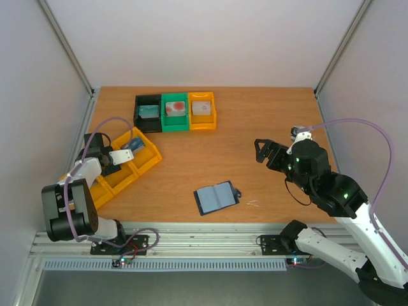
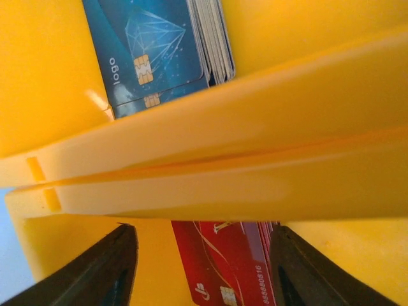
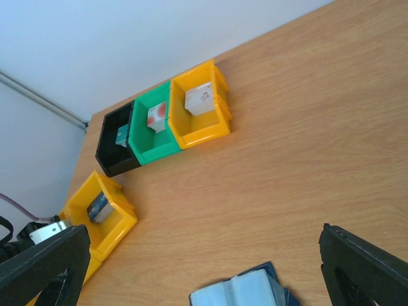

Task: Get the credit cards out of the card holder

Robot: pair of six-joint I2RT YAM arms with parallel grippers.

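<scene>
The slate blue card holder point(image 1: 217, 197) lies open on the table near the front edge, pale pocket pages up; its top also shows in the right wrist view point(image 3: 239, 290). My left gripper point(image 1: 118, 162) reaches into the yellow bin row at the left. In its wrist view it point(image 2: 204, 255) is open around a stack of red credit cards point(image 2: 226, 261); the right finger point(image 2: 306, 274) is at the stack's edge, the left finger point(image 2: 95, 274) apart. Blue credit cards point(image 2: 159, 51) stand in the compartment beyond. My right gripper point(image 1: 260, 152) is open and empty, above the table right of centre.
A row of black point(image 1: 148, 113), green point(image 1: 174, 112) and orange point(image 1: 203, 111) bins stands at the back, each with cards inside. The yellow bin row point(image 1: 127, 169) sits angled at the left. Grey walls and frame posts close in the table sides.
</scene>
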